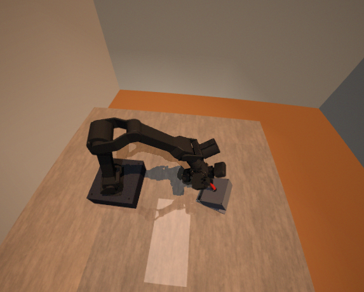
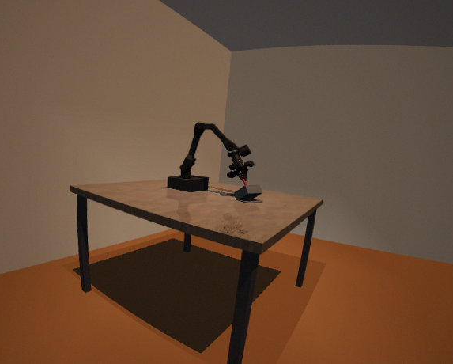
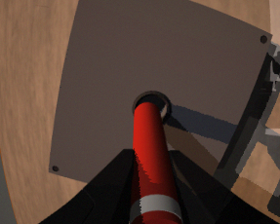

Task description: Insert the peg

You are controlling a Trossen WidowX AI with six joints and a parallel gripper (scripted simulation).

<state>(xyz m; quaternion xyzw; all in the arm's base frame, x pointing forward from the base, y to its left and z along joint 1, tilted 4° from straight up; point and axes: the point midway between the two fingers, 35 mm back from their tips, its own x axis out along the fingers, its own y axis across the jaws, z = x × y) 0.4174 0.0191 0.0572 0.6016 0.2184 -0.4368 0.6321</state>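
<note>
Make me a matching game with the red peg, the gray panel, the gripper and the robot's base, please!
Things:
1. peg
2. sloped panel
3. gripper
4. robot base

Descriptions:
A. dark block sitting on the table, apart from the panel
B. gray, with a round hole in its face
C. red, its far end right at the hole
D. black, clamped around the red thing

Pairs: 1-C, 2-B, 3-D, 4-A
</note>
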